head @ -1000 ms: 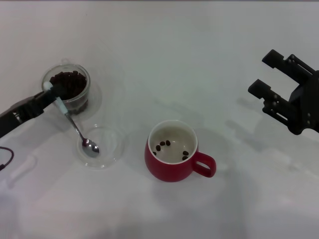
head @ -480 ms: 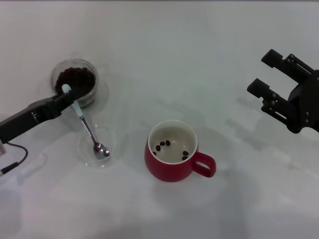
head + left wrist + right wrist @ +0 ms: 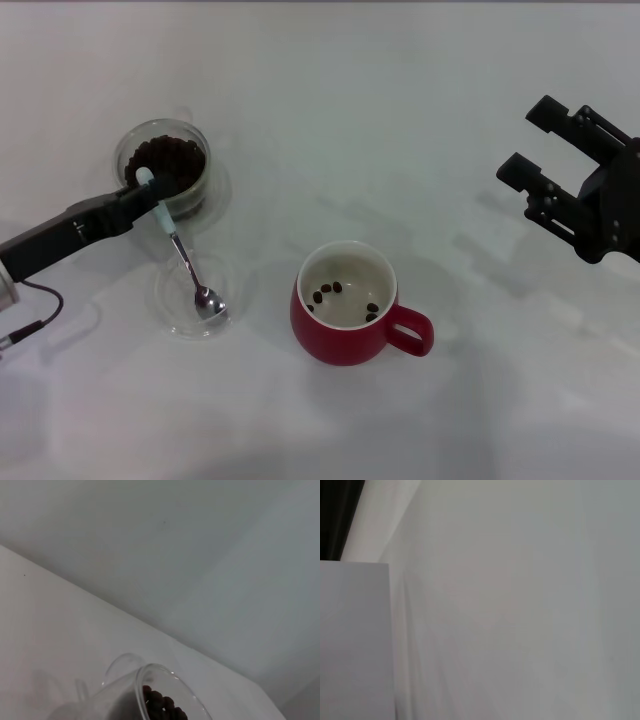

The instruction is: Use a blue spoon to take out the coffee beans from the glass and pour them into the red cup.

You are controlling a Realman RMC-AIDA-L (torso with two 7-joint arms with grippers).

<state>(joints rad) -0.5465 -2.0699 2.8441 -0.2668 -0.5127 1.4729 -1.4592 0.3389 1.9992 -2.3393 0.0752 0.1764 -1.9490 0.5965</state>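
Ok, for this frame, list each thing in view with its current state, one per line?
blue spoon: held by its handle, slanted, empty bowl low over the clear dish
glass: upright, holding coffee beans
red cup: upright, a few beans inside
clear dish: flat on the table, no beans in it
left gripper: shut on the spoon handle
right gripper: open, holding nothing, off to the right

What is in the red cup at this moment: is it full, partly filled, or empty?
Nearly empty: only a few coffee beans lie on the cream bottom of the red cup.
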